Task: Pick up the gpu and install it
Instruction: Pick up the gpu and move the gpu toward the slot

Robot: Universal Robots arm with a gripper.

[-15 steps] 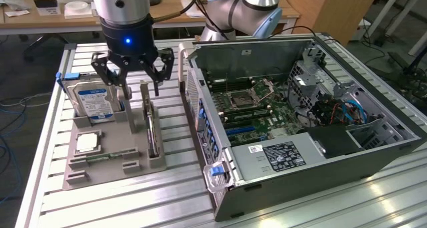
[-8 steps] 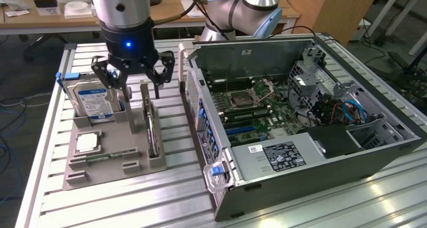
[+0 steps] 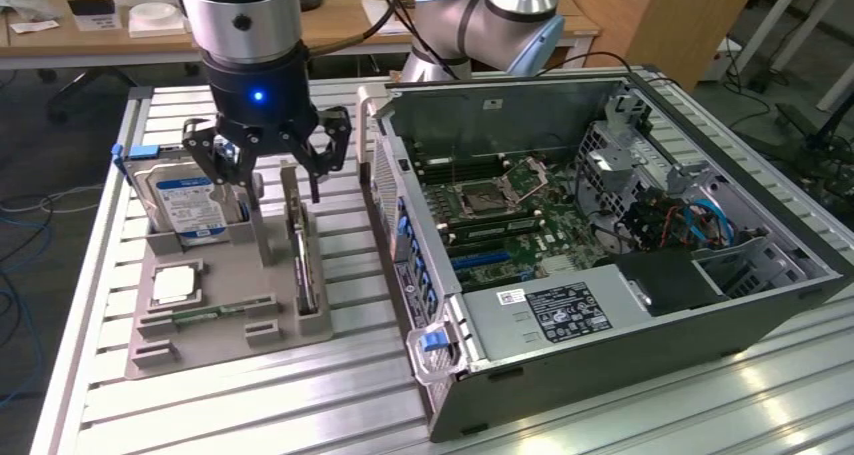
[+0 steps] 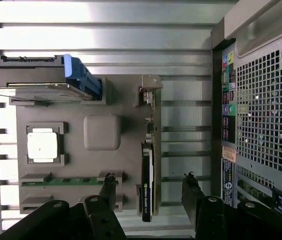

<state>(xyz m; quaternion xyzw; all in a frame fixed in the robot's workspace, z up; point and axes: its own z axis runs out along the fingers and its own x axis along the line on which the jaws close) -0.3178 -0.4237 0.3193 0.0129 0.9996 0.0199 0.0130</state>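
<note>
The gpu [image 3: 304, 260] stands on edge in a slot of the grey holder tray [image 3: 240, 275], to the exterior view's left of the open computer case [image 3: 601, 225]. From the wrist it shows edge-on as a dark blade, the gpu [image 4: 148, 172] with a pale bracket at one end. My gripper [image 3: 282, 197] hangs just over the card's far end, open. In the wrist view my gripper [image 4: 149, 187] straddles the card, with one finger on each side and a gap to both. Nothing is held.
The tray [image 4: 101, 132] also carries a silver hard drive [image 3: 187, 203] with a blue clip, a square processor [image 4: 42, 145] and a narrow green memory stick [image 4: 63, 181]. The case's perforated rear wall [image 4: 263, 110] stands close beside the tray. Its motherboard [image 3: 501, 215] lies exposed.
</note>
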